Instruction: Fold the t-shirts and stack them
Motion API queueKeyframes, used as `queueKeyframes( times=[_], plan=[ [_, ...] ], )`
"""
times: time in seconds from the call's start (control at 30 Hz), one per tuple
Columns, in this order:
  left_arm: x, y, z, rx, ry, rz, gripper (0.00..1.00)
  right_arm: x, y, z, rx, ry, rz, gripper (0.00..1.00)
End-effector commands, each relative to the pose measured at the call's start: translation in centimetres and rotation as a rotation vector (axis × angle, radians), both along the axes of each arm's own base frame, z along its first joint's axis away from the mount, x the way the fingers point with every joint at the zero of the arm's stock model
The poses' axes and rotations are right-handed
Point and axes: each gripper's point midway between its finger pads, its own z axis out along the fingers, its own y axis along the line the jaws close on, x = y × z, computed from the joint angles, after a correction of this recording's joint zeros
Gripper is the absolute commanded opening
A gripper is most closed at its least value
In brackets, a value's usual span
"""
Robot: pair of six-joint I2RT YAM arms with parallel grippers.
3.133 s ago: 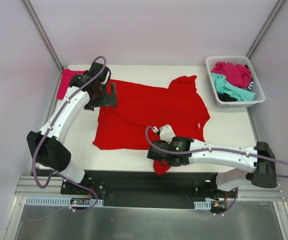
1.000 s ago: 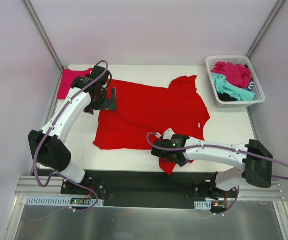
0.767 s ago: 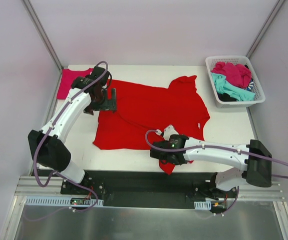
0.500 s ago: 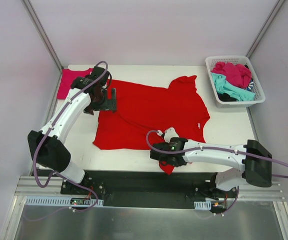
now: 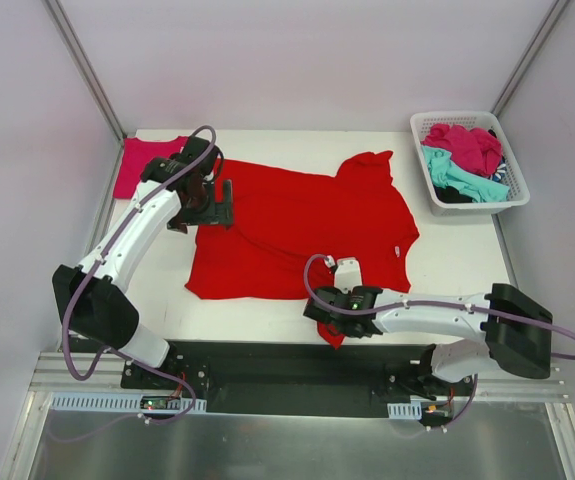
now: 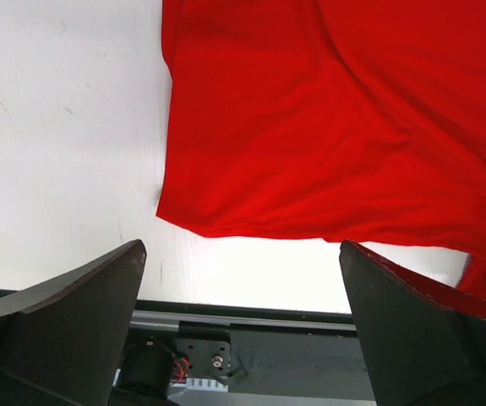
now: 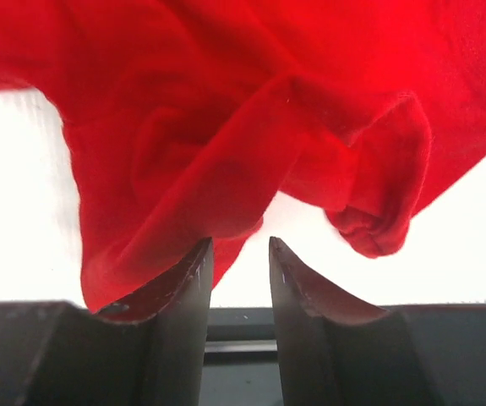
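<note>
I have the red shirt [image 5: 307, 225] lying spread across the middle of the worktop [image 5: 457, 250], collar toward the right side, the cloth rumpled rather than flat. Its near side runs close to the worktop's front edge, and one sleeve at its near right corner spills over that edge.

My right tool [image 5: 332, 322] sits low at that sleeve. In the wrist view its fingers stand a little apart, and the narrow gap between them holds no cloth. A bunched fold of the red shirt [image 7: 226, 127] touches the tip of one finger [image 7: 193, 271].

My left tool [image 5: 223, 201] is over the shirt's far left corner, fingers spread wide and gripping nothing. Its wrist view looks along the shirt's left edge [image 6: 327, 127] to bare worktop [image 6: 65, 127] beside it.

Left of the red shirt, past my left tool, a pink shirt [image 5: 142, 165] lies at the far corner. Right of the red shirt there is open worktop, then a white basket [image 5: 454, 115] holding a magenta shirt [image 5: 467, 145] and a teal shirt [image 5: 452, 178].
</note>
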Motion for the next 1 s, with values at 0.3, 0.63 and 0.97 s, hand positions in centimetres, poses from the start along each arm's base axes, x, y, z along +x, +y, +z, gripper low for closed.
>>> queueKeyframes(
  times=[0.3,0.63,0.97],
  plan=[
    [-1.2,-0.3,0.4,-0.017,-0.005,0.004,0.99,4.6,-2.6,1.6,-0.048,-0.231,-0.217,0.33],
    [-1.3,-0.4,0.0,-0.017,0.007,0.000,0.99,3.2,-3.0,4.7,-0.006,-0.297,-0.220,0.34],
    [-1.6,-0.3,0.1,-0.013,0.002,-0.005,0.99,2.4,-5.0,2.0,0.007,-0.272,-0.321,0.33]
  ],
)
